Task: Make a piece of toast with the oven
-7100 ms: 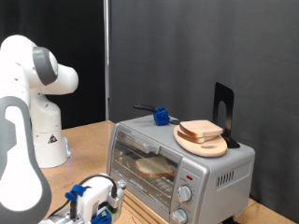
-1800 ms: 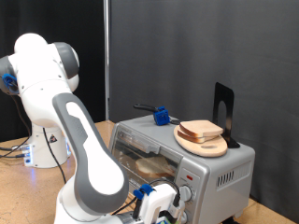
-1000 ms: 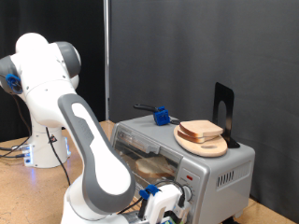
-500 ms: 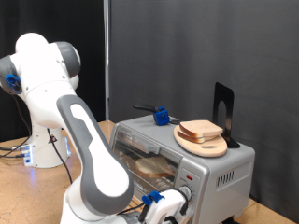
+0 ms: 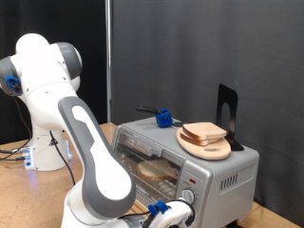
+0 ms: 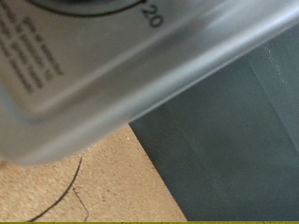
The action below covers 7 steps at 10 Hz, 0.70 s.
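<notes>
The silver oven stands on the table at the exterior view's right, its glass door shut. One slice of toast shows through the window on the rack. Two more pale slices lie stacked on a round wooden plate on top of the oven. My gripper is low at the oven's front, right against the knob panel by the lower knob. The wrist view shows no fingers, only the silver panel very close, with a dial edge and a "20" mark.
A blue-handled tool and a black upright stand sit on the oven's top. A black curtain hangs behind. The robot's base stands at the exterior view's left. The wooden table shows below the oven's bottom edge.
The arm has swung from the exterior view's left to the oven's front. In the last second the gripper has turned in place at the knob panel.
</notes>
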{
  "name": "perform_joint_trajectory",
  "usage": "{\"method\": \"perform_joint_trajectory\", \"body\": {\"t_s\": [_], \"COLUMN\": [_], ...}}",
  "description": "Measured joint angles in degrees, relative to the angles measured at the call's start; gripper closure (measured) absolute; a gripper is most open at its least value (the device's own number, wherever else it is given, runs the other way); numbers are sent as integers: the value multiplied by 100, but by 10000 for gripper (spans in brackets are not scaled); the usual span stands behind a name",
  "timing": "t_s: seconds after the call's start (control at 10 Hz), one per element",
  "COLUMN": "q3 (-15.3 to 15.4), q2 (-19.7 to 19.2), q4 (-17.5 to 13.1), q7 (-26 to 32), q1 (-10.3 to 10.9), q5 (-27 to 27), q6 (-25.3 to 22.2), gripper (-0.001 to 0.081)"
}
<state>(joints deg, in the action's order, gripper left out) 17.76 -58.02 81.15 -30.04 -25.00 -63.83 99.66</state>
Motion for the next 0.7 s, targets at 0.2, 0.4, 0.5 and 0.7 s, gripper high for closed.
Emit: {"method": "perform_joint_trajectory", "body": {"t_s": [0.2, 0.4, 0.5, 0.7], "q3": [-5, -7, -6, -6], "q2": [3, 6, 7, 9], "q4": [-15, -29, -32, -36], "q7": [-533, -942, -1011, -1132], "q1": [6, 8, 9, 10], "q5": [100, 169, 185, 205], "q6": [0, 0, 0, -2], "gripper": [806, 806, 806, 806]}}
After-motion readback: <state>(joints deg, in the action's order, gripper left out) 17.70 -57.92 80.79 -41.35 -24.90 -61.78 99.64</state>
